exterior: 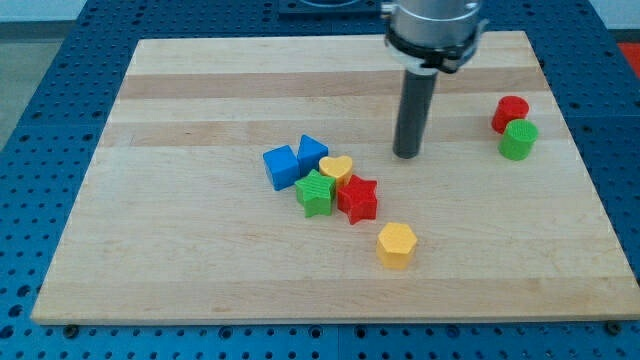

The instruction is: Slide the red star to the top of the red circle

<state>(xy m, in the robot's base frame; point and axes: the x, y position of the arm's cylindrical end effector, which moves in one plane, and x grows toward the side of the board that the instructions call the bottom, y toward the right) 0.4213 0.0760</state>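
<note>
Light wooden table [200, 260], dark rod arm with my tip [407, 156] resting on it, touching no block. No hand on this rig, just the rod, holding nothing. Glossy red plastic star block [357, 198], chunky with blunt points, sits mid-table at 7 o'clock from my tip, nearby. It touches the green star block [316, 192] at 9 and the yellow heart block [336, 167] at 11. Red round cylinder block [510, 112] far off at 2 o'clock from the red star, touching the green cylinder block [518, 139].
</note>
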